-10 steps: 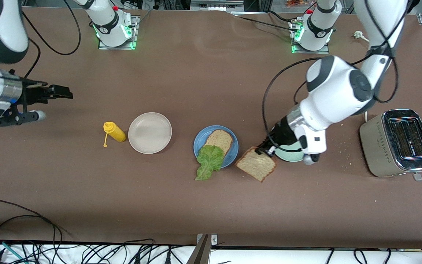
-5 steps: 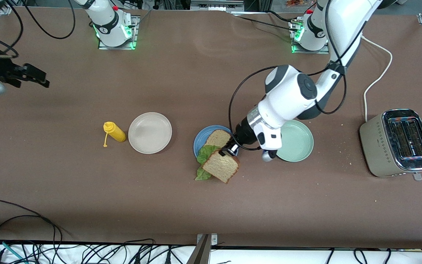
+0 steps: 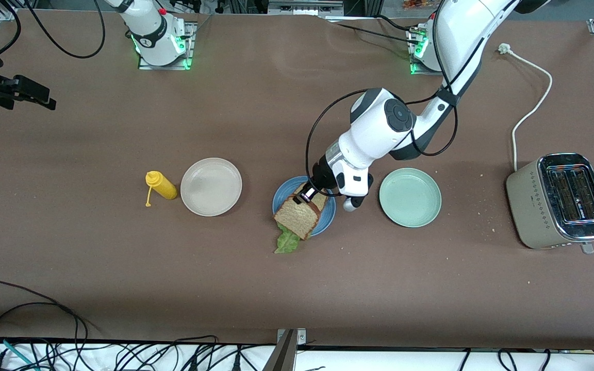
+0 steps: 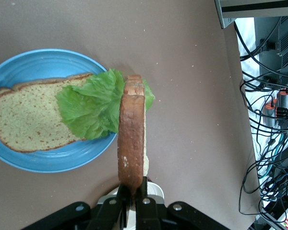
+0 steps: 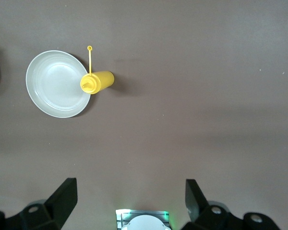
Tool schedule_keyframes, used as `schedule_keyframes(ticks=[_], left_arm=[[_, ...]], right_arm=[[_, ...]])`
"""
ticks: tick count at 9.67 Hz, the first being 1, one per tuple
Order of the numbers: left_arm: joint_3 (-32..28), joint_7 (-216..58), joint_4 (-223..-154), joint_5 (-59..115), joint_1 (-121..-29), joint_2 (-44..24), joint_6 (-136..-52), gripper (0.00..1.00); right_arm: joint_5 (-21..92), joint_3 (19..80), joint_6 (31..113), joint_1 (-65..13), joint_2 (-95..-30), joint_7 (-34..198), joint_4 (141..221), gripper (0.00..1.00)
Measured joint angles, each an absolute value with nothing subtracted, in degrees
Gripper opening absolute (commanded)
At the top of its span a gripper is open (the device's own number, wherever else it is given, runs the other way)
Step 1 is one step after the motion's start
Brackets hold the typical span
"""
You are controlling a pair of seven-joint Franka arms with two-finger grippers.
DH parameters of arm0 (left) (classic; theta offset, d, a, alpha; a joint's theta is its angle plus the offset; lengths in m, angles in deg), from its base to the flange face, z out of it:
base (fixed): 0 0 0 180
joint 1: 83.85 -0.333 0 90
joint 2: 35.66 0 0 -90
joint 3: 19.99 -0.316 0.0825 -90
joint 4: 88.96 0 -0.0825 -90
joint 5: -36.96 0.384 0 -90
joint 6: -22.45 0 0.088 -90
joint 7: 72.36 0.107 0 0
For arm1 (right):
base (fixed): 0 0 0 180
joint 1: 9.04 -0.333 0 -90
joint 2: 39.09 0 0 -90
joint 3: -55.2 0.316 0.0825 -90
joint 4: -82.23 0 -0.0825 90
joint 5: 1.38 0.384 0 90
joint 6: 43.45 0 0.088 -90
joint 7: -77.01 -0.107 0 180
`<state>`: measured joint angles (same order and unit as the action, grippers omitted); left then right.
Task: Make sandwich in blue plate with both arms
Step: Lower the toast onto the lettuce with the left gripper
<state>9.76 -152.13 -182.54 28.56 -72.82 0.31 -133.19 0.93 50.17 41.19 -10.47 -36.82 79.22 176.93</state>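
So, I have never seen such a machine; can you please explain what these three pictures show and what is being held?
Two white robot arms work at a brown table. The big picture looks down from across the table; the other two come from cameras on each arm's wrist.

The left gripper is shut on a bread slice, holding it over the blue plate, where another bread slice and a lettuce leaf lie. The right gripper waits with open fingers above the right arm's end of the table.

Also there: a yellow squeeze bottle, a beige plate, a pale green plate and a toaster.
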Motion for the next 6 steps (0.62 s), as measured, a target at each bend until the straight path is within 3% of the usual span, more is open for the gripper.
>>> schedule_keyframes(ticks=[6], left_arm=[[6.0, -152.1, -183.1, 30.3, -69.1, 2.2, -135.2, 0.00]], right_arm=[[0.8, 50.5, 44.3, -10.8, -39.1, 78.0, 173.1, 1.00]])
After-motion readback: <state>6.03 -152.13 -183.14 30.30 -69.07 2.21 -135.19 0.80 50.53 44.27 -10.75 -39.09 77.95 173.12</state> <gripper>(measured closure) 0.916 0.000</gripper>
